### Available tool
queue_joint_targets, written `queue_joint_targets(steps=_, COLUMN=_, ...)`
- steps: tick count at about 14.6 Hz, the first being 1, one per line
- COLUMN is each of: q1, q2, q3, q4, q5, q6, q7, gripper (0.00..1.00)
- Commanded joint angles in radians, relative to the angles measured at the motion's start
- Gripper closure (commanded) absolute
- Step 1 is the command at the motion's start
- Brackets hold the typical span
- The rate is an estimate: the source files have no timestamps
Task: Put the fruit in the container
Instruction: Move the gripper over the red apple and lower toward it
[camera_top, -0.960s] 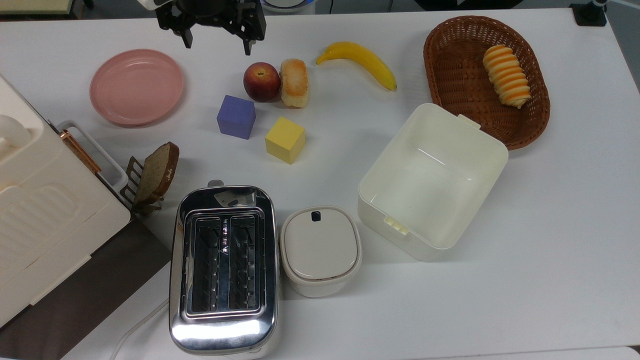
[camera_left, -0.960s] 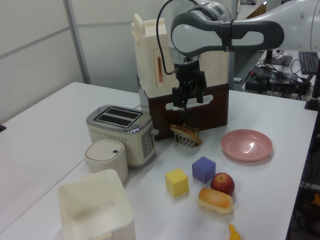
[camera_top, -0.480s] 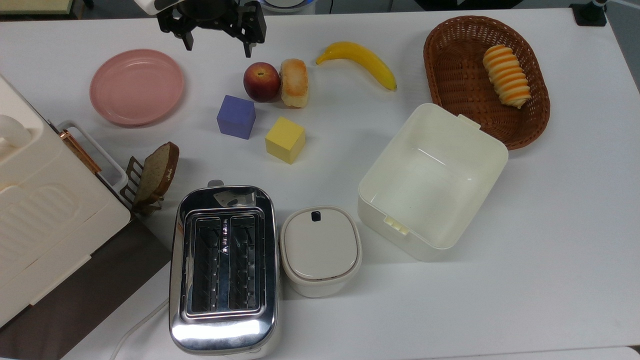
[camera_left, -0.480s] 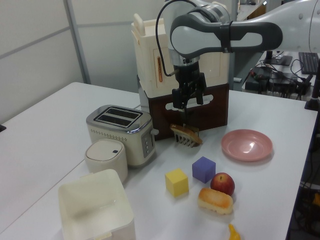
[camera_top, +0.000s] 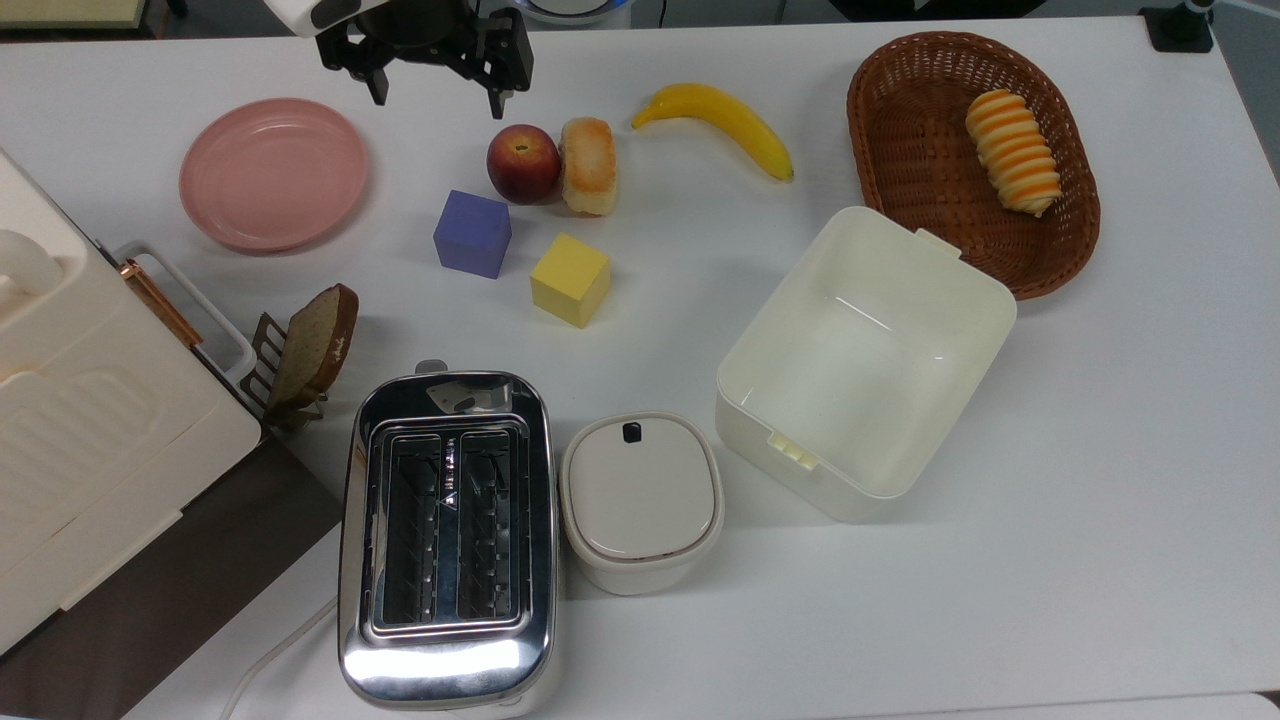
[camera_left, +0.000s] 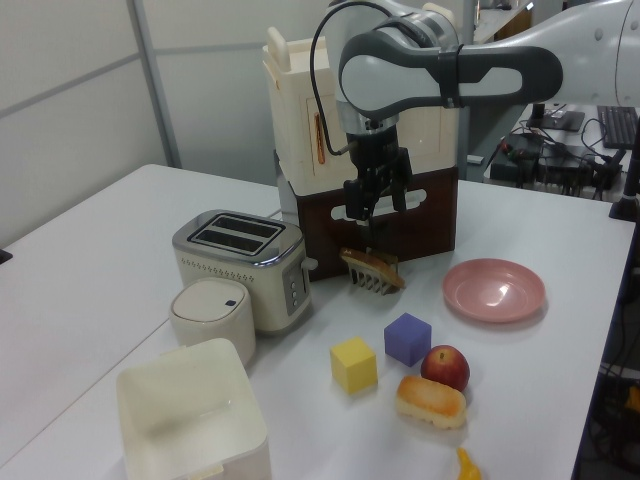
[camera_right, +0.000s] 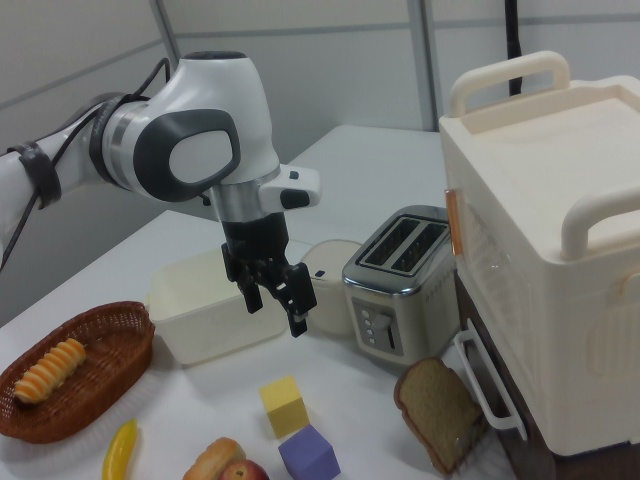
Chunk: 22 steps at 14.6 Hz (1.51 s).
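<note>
— Red with a yellowish blush: that's the apple (camera_top: 523, 164), sitting on the white table (camera_top: 1100, 450). What's around it?

— A bread roll (camera_top: 588, 166) touches it on the top view's right. A purple block (camera_top: 472, 233) lies just below it in the top view, and a yellow block (camera_top: 570, 280) is near that one. A banana (camera_top: 715, 122) lies further to the top view's right, apart from the roll.

— And the gripper?

— The gripper (camera_top: 436, 92) hangs in the air above the table, near the top edge of the top view, between the pink plate (camera_top: 273, 173) and the apple. Its two fingers are spread wide and hold nothing. In the left view it hangs in front of the large cream and brown box (camera_left: 400, 150), over the slice of bread (camera_left: 372, 268) in its little rack.

— Where's the container?

— The cream-white box (camera_top: 960, 290) stands open and empty, well apart from the apple, toward the top view's lower right. Its far corner sits just beside the brown wicker basket (camera_top: 900, 150), which holds a striped pastry (camera_top: 1012, 150).

— Anything else close to it?

— A smaller lidded cream pot (camera_top: 641, 500) with a black knob stands just beside it on the top view's left, and a shiny two-slot toaster (camera_top: 447, 540) is right next to the pot.
</note>
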Motion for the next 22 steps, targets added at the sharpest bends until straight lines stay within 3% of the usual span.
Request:
queue_joint_targets(steps=1, q1=0.0, q2=-0.014, q3=-0.002, q4=-0.023, q5=0.02, q6=0.021, q7=-0.018, gripper=0.0)
queue_joint_targets(steps=7, q1=0.003, q2=0.005, q3=-0.001, q4=-0.028, q5=0.014, q6=0.056, q7=-0.032, gripper=0.0)
queue_joint_targets(steps=13, q1=0.006, q2=0.029, q3=-0.002, q4=-0.08, q5=-0.003, q6=0.093, q7=-0.141, gripper=0.0)
queue_joint_targets(steps=16, q1=0.009, q2=0.052, q3=0.004, q4=-0.111, q5=-0.049, q6=0.139, q7=-0.173, gripper=0.0)
queue_joint_targets(steps=22, q1=0.026, q2=0.028, q3=0.01, q4=-0.195, q5=-0.04, q6=-0.052, q7=-0.271, gripper=0.0)
